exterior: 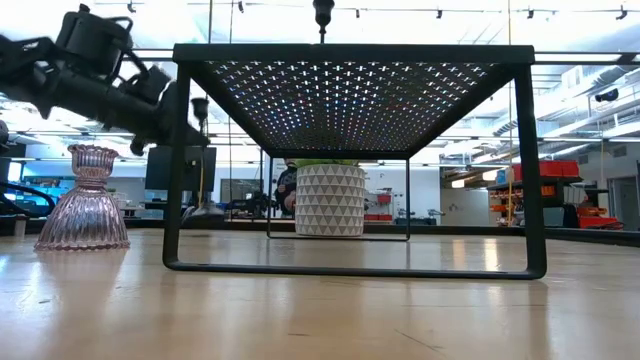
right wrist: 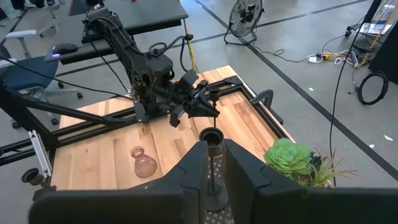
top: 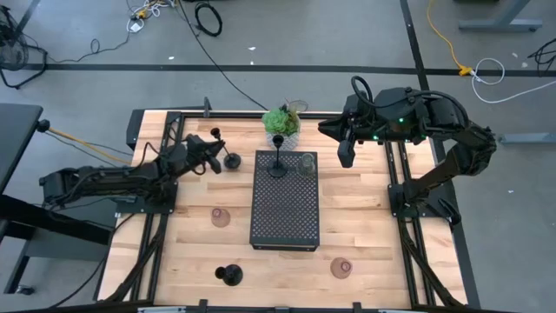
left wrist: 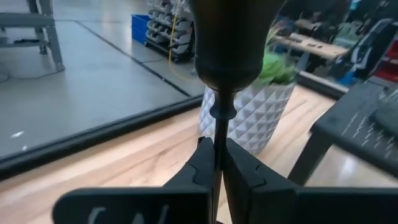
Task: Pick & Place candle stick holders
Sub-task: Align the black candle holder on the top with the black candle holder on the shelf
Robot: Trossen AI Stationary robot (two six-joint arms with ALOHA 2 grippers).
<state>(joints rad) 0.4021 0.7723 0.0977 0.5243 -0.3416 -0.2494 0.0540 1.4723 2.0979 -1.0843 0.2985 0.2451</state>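
With the left gripper (left wrist: 219, 165) pinched shut on only the thin stem of a black holder (left wrist: 225, 53), any tilt lets it swing or slip.

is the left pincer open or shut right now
Shut: in the left wrist view the left pincer has both fingers pressed on the thin stem of a black candle stick holder.

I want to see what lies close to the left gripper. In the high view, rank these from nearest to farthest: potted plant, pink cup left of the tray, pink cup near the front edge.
1. potted plant, back centre.
2. pink cup left of the tray.
3. pink cup near the front edge, front right.
Measured from the left gripper.
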